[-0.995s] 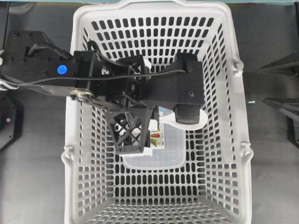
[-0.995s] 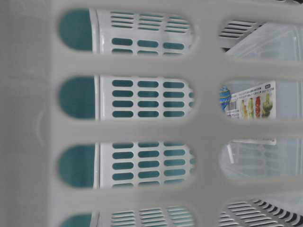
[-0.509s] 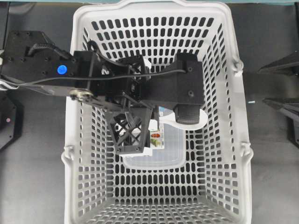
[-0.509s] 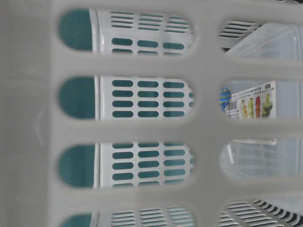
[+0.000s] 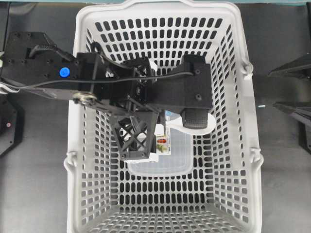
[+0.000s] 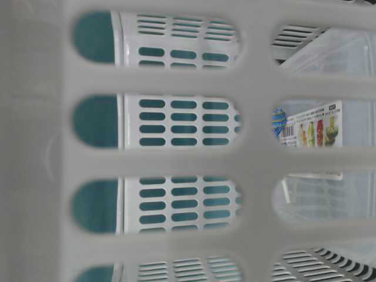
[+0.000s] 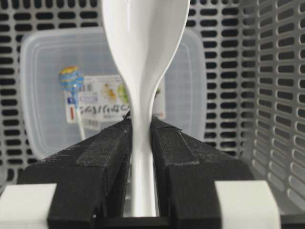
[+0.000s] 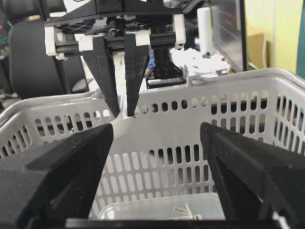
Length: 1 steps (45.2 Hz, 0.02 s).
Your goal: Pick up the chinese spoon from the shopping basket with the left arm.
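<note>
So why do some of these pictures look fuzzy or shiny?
Table-level view: the shopping basket wall sits against the lens, a blurred pale lattice. Left wrist view: glare streaks the chinese spoon, held by the left gripper. Right wrist view: its own fingers loom soft.

I see a dark tabletop (image 5: 282, 184); behind it a black chair (image 8: 28, 57), a monitor (image 8: 228, 33) and a yellow-green wall (image 8: 281, 33) beside that monitor.

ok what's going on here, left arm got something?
The left gripper is shut on the handle of the white spoon, holding it above the clear lidded container that lies on the floor of the grey shopping basket. The right gripper sits open outside the basket, idle and holding nothing.
</note>
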Motion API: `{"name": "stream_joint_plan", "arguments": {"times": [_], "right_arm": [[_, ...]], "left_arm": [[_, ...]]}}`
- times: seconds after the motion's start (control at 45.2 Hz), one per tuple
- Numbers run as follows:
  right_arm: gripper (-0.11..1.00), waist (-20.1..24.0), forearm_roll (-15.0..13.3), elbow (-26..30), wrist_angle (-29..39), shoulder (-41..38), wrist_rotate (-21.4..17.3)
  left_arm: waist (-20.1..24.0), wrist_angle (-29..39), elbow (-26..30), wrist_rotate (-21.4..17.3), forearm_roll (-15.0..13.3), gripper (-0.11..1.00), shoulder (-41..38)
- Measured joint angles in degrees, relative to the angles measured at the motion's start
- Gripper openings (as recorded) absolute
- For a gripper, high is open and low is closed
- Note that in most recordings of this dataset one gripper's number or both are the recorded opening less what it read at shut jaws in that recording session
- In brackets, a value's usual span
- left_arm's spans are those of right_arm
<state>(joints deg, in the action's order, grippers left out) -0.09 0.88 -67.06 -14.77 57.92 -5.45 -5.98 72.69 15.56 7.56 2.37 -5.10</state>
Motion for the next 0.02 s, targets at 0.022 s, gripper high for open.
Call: {"name": "stream_joint_plan", "arguments": {"times": [0.022], "right_arm": [[0.72, 0.00, 0.00, -0.09, 0.09, 0.09, 0.00]], "left_arm": [[0.00, 0.00, 0.09, -0.09, 0.09, 0.12, 0.00]]}}
